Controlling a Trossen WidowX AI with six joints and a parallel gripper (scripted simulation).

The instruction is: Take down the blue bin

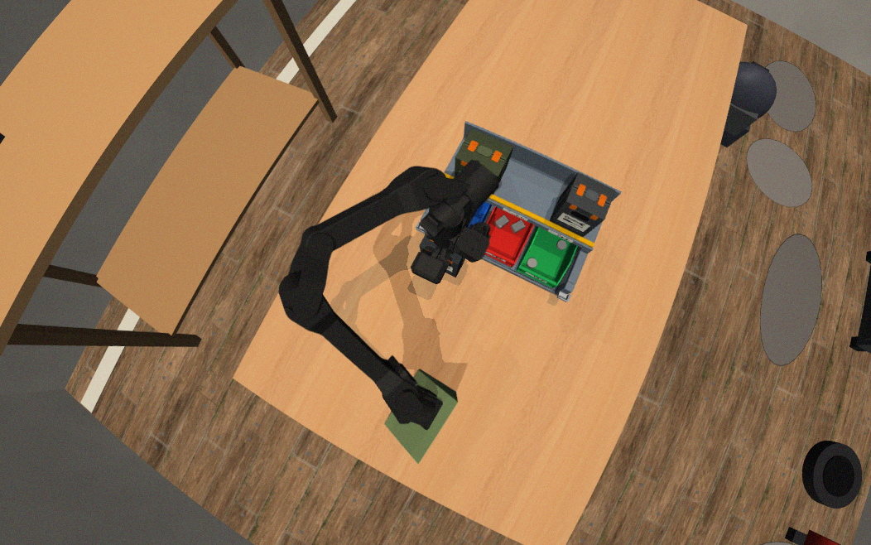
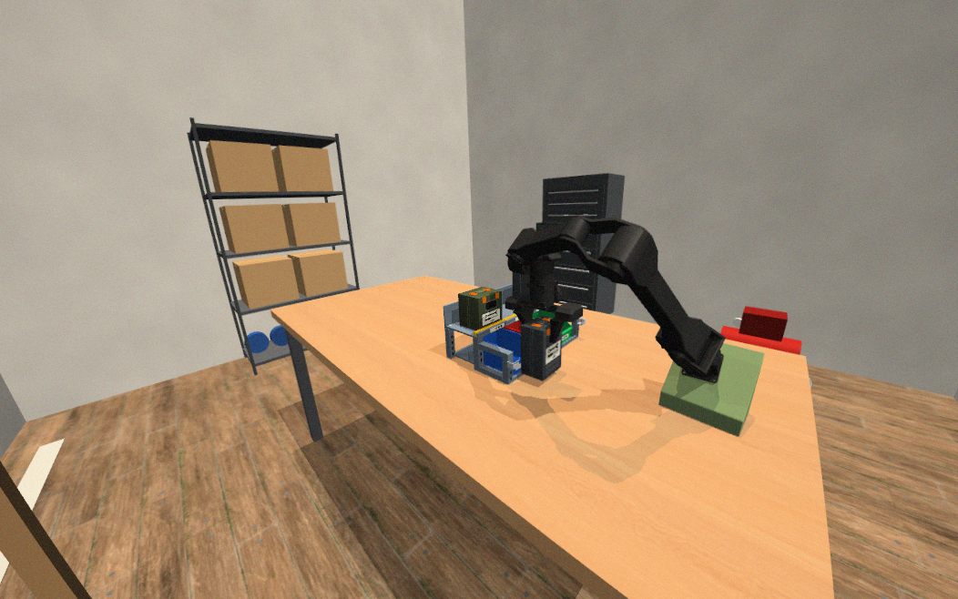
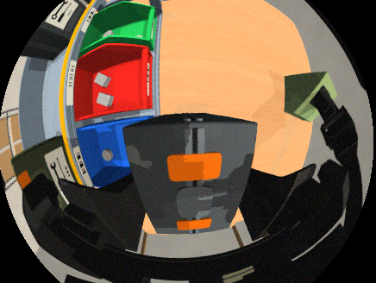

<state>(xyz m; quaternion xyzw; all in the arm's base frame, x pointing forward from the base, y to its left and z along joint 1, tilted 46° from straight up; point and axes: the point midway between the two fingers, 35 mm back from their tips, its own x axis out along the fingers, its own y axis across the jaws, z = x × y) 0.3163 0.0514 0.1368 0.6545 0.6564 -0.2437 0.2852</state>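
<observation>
The blue open bin (image 1: 478, 214) (image 2: 501, 343) (image 3: 96, 144) sits upright in the end bay of the shelf's lower front row (image 1: 530, 189) (image 3: 52, 95). One round grey part (image 3: 107, 155) shows in it; the arm hides much of the bin in the top view. My gripper (image 1: 450, 253) (image 2: 542, 326) (image 3: 189, 166) is shut on a dark grey case (image 2: 540, 360) (image 3: 151, 166) with orange latches. The case is upright, just in front of the blue bin, and covers part of it in the wrist view. Its base is low over the table (image 1: 513, 385) (image 2: 409, 318); contact is unclear.
The red bin (image 1: 507, 243) (image 3: 114, 82) and green bin (image 1: 549, 257) (image 3: 122, 26) stand beside the blue one. An olive case (image 2: 476, 310) and another dark case (image 1: 581, 205) stand on the upper deck. The arm's green base block (image 1: 418, 446) (image 2: 706, 406) is near the table end.
</observation>
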